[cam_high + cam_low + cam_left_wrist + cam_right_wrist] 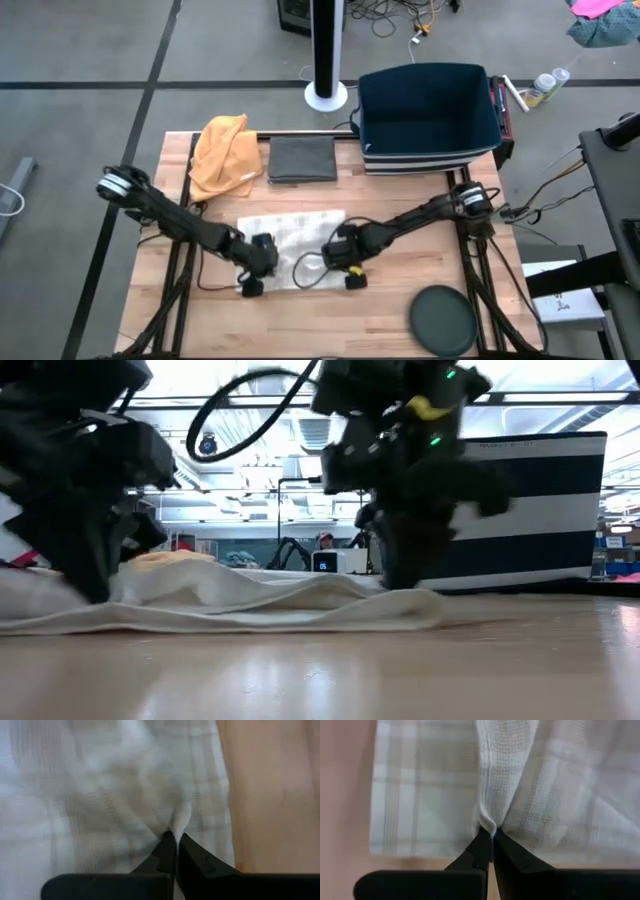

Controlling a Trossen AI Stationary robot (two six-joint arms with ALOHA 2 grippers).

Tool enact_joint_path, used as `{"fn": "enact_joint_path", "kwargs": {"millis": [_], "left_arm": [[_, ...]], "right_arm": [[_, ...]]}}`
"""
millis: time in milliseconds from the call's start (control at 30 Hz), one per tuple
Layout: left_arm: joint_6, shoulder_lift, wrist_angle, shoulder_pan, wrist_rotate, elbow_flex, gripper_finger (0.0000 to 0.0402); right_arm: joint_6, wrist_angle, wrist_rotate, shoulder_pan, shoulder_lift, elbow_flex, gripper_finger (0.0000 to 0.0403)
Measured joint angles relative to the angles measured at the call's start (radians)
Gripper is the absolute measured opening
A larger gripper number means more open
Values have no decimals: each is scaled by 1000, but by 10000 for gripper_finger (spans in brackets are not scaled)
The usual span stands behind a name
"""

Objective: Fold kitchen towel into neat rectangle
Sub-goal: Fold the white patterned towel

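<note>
two dark arms worked a pale checked kitchen towel [292, 243] spread at lower centre of the wooden bench [400, 305] in the overhead frame. the left gripper [250, 284] sat at the towel's lower-left edge and the right gripper [352, 277] at its lower-right edge, each pair of fingers clenched on a small pleat of cloth, as both wrist frames showed: fabric puckered up between the left fingers [162, 851] and between the right fingers [481, 845]. the towel's long axis ran left to right across the frame, with the bulk of the cloth lying toward the top of the picture from both grippers, so a fold looked likely to carry the near edge up and over. each arm was nearer its own corner. in the level frame the towel [230, 605] lay rumpled under both grippers; the exact corners were hidden beneath them. an orange cloth [226, 152], a folded grey cloth [302, 159], a navy bin [428, 115] and a dark round lid [441, 320] sat apart.
</note>
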Motion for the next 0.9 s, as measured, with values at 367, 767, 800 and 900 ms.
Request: {"fn": "enact_joint_path", "kwargs": {"millis": [367, 767, 800, 900], "left_arm": [[5, 282, 16, -151, 12, 387, 2], [132, 204, -925, -147, -226, 803, 2], [135, 186, -981, -142, -273, 823, 2], [142, 118, -1134, -109, -452, 868, 2]], "right_arm": [[78, -269, -35, 185, -107, -2, 8], [99, -226, 362, 217, -439, 4, 8], [88, -226, 424, 210, -470, 5, 8], [26, -209, 601, 187, -556, 5, 8]]}}
